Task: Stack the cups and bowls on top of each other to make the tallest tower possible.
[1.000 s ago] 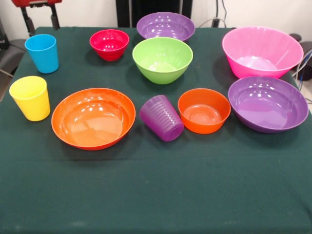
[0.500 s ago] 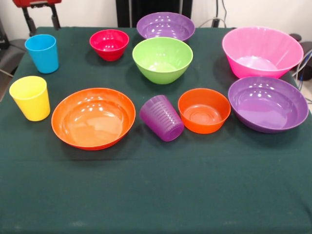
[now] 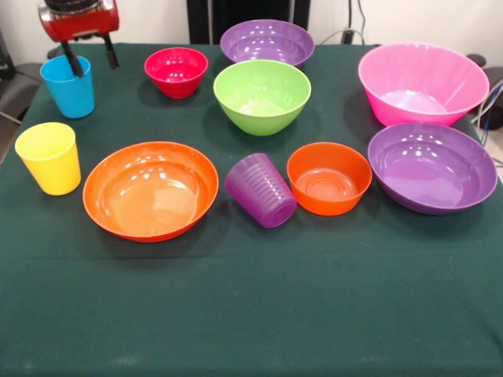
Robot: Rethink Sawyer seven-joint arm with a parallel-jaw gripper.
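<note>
My gripper (image 3: pixel 92 61) hangs open at the far left, its red body above the blue cup (image 3: pixel 67 90). One finger (image 3: pixel 73 64) shows against the cup's mouth and the other stands just right of the cup. The yellow cup (image 3: pixel 49 159) stands upright at the left edge. The purple cup (image 3: pixel 261 191) leans tilted between the wide orange bowl (image 3: pixel 150 191) and the small orange bowl (image 3: pixel 328 179). Further back sit a red bowl (image 3: pixel 176 71), a green bowl (image 3: pixel 262 96) and a purple bowl (image 3: pixel 267 42). At the right are the pink bowl (image 3: pixel 423 83) and another purple bowl (image 3: pixel 432 168). Nothing is stacked.
A dark green cloth (image 3: pixel 251 306) covers the table. Cables and dark equipment lie off the right edge behind the pink bowl. A dark post stands behind the back purple bowl.
The gripper has come down and slightly right from the top left corner, so that its fingers now reach the blue cup. No cup or bowl has moved.
</note>
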